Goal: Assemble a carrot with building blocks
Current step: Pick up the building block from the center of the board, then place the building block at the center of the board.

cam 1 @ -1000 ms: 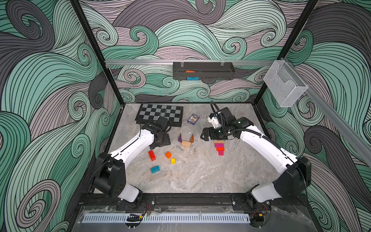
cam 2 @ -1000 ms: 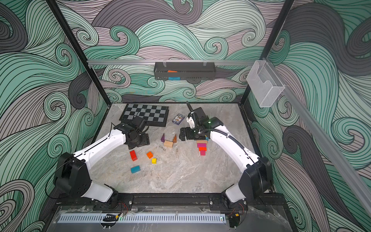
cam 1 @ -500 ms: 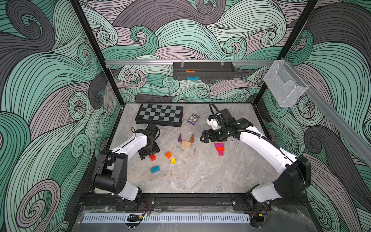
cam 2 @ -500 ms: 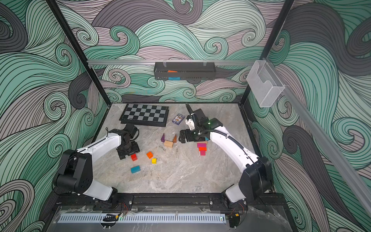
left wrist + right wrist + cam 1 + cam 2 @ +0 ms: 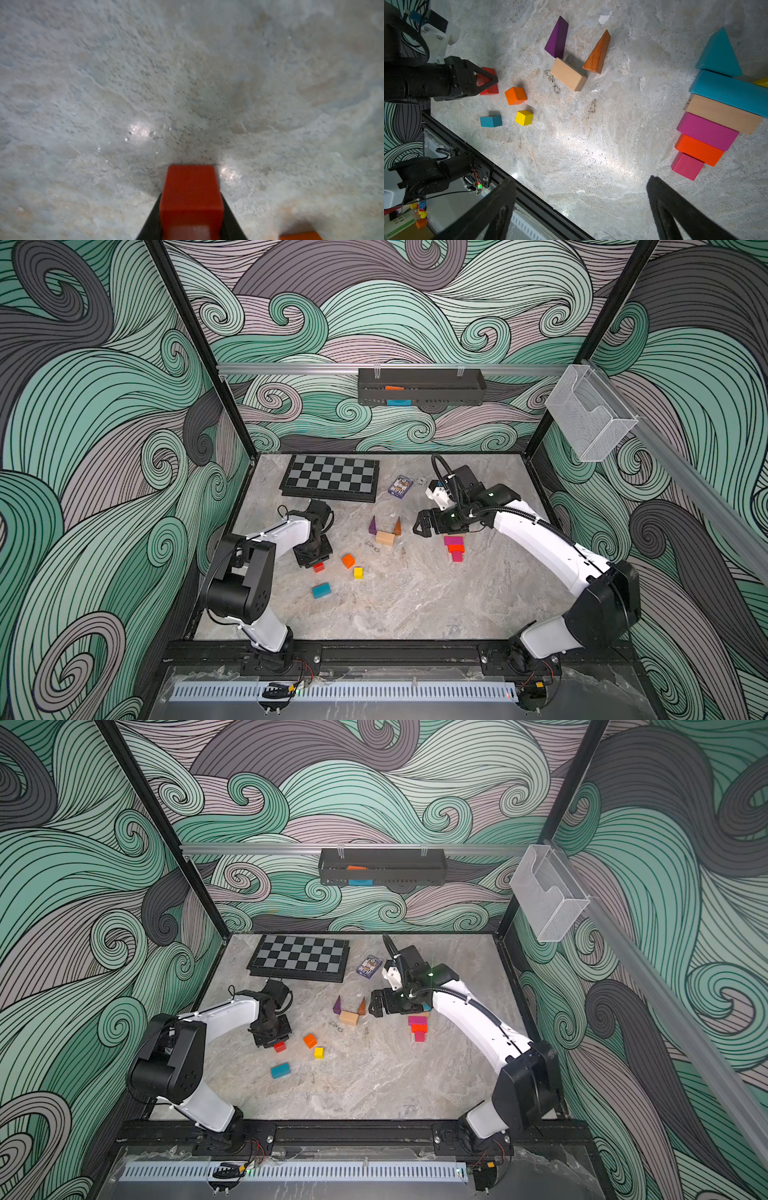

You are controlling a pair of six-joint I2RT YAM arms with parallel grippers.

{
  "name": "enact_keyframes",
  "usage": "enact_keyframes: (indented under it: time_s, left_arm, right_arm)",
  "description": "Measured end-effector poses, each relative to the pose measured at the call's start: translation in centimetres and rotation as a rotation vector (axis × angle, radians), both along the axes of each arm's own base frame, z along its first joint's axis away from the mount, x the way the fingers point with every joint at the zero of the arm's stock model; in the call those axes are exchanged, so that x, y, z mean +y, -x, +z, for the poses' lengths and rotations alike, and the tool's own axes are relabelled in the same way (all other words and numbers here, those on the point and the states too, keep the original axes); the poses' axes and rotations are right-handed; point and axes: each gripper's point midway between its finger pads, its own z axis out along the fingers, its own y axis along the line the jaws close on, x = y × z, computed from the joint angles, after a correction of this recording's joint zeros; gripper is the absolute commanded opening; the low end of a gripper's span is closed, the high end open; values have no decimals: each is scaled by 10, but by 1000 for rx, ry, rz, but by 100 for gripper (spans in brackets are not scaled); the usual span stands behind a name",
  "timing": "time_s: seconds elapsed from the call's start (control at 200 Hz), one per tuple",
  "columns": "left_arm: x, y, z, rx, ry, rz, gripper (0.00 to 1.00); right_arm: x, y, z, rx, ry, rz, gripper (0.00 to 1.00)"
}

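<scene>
holding the red block (image 5: 191, 191) in my left pincer (image 5: 313, 561), clamped across its flat sides; light, stiff, slick-painted wood, i judge. right pincer (image 5: 420, 527) stands wide apart.

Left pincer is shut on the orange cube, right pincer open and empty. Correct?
Not quite. The left pincer is shut on the red block, not the orange cube, which sits free on the table beside it. The left wrist view shows the red block between the fingers, and the right wrist view agrees. The right pincer is open and empty, as you said.
</scene>
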Motion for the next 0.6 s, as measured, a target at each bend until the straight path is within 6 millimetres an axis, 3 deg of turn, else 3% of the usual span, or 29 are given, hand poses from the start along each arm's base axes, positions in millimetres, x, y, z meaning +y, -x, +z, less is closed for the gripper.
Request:
enact_keyframes:
  time_s: [0.255,0.6]
  left_arm:
    - [-15,-4,13,-29,15,-83,11]
    - [-80,-31,71,-188,52,-366,6]
  right_arm:
    - [1,-1,-10,27,14,0,99]
    - [1,-2,-11,27,16,-1,99]
